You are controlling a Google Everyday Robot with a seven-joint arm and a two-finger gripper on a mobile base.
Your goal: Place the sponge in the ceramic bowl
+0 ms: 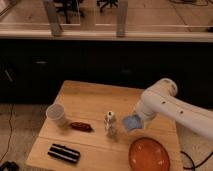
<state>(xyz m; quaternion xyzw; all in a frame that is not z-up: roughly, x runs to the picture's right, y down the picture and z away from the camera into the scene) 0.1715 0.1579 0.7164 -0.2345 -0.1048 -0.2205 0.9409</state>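
The sponge (132, 121) is a small light blue pad, held up off the wooden table (85, 97) at the end of my white arm. My gripper (134, 120) sits at the sponge, mostly hidden by the arm and the pad. The ceramic bowl (149, 154), wide, shallow and orange-brown, rests at the table's front right corner, just below and to the right of the sponge. The sponge hangs over the table near the bowl's far left rim, not inside the bowl.
A white cup (56, 114) stands at the left. A dark red oblong item (81, 126) lies near the middle, a small white figure-like object (110, 124) stands beside the sponge, and a black-and-white striped block (63, 152) lies front left. A dark counter wall runs behind the table.
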